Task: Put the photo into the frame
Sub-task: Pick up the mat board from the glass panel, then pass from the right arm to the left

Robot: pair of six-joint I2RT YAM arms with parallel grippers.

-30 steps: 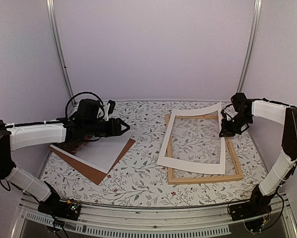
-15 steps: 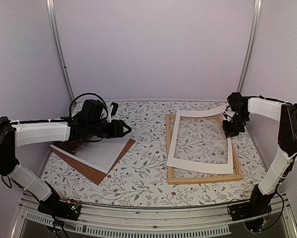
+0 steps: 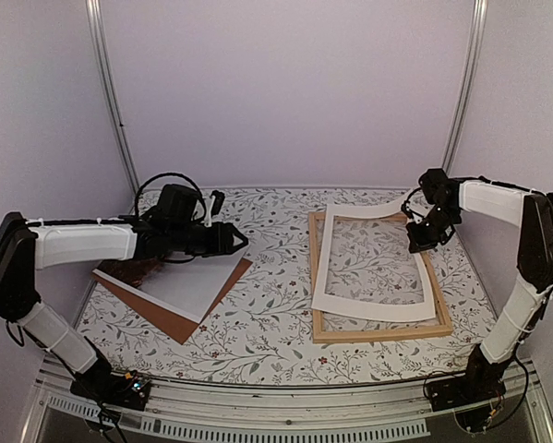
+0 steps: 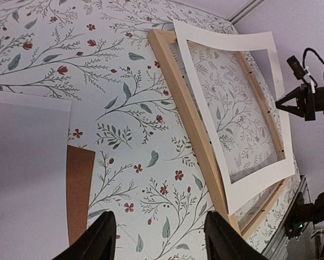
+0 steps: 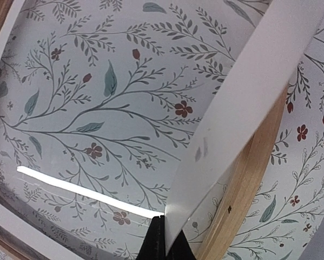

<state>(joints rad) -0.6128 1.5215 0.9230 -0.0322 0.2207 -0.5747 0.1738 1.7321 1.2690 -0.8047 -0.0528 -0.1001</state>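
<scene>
Left tool (image 4: pixel 160 242), fingers apart, hovers over the photo (image 3: pixel 195 288) at nine o'clock; it looks thin, light and floppy, so pinch a free edge. Right tool (image 5: pixel 162 241) is clamped on the white mat (image 3: pixel 373 309).

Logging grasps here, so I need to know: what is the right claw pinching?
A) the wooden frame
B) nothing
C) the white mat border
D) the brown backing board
C: the right claw is closed on the edge of the white mat border, holding that corner up off the frame.
</scene>
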